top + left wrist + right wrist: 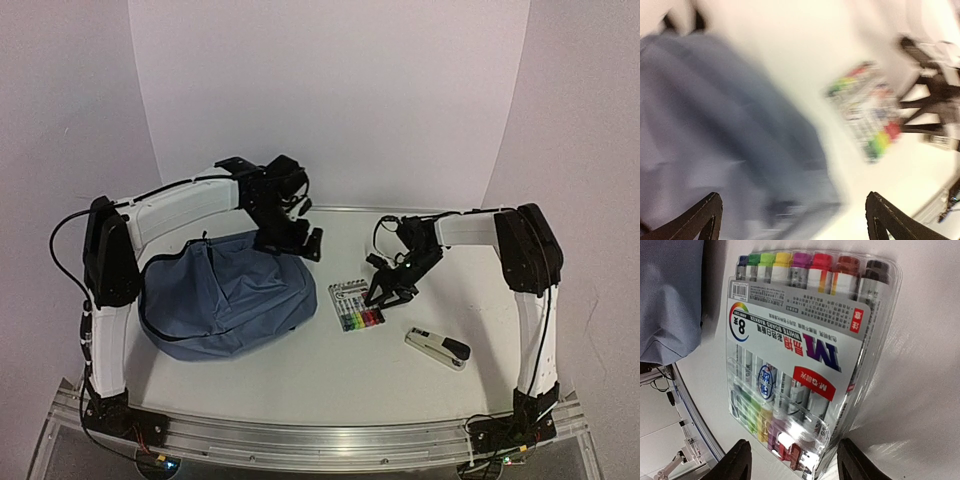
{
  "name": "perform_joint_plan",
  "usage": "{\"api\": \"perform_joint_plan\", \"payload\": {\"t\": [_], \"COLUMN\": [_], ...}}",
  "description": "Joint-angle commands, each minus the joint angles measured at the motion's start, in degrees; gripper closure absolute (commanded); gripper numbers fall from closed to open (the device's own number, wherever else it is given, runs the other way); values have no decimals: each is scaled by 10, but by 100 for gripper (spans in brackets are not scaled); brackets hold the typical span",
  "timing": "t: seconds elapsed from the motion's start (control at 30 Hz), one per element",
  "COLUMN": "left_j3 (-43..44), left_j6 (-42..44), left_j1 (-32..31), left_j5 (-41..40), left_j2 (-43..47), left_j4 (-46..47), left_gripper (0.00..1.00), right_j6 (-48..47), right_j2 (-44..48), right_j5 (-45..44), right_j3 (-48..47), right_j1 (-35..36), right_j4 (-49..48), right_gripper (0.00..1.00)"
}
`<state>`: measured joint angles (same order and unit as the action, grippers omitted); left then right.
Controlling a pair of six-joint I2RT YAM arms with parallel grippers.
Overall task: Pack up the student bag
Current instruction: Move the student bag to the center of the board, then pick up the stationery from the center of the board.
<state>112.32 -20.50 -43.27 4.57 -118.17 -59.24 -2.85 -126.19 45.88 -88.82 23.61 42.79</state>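
Observation:
The student bag [225, 295] is a slate-blue backpack slumped on the left of the white table. My left gripper [300, 240] hovers open over its far right edge. The left wrist view is blurred: the bag [715, 125] fills the left side, and the open gripper [795, 220] holds nothing. A clear pack of coloured whiteboard markers [357, 305] lies flat just right of the bag. My right gripper [390, 290] is low at the pack's right end. In the right wrist view the gripper [795, 462] is open, with its jaws on either side of the marker pack's [800, 350] near end and a small gap on each side.
A grey and black stapler [438, 347] lies on the table to the right of the markers, nearer the front. The bag's edge [667, 295] sits close to the left side of the pack. The right arm [935, 95] shows at the right of the left wrist view.

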Motion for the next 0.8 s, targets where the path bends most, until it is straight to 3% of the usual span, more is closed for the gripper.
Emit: {"api": "perform_joint_plan", "payload": {"t": [0.0,0.13,0.37,0.5,0.77], "left_j3": [45,5,-5,4,-79], "left_j6": [-75,-133,-182,-214,-259], "left_j1": [-70,-86,-84,-81,-59], "left_j5": [105,162,184,180,199], "left_j2": [-40,-56,-95,-126,-122], "left_j4": [62,134,156,144,238], "left_gripper": [0,0,0,0,4], "right_j6": [11,23,77,70,92], "right_j2": [7,18,66,57,28], "right_j5": [-27,-30,-41,-58,-34], "right_j3": [24,29,34,28,42], "right_j1": [-3,-4,-28,-30,-20], "right_j4": [14,12,-39,-47,-71], "right_gripper": [43,44,42,42,44]}}
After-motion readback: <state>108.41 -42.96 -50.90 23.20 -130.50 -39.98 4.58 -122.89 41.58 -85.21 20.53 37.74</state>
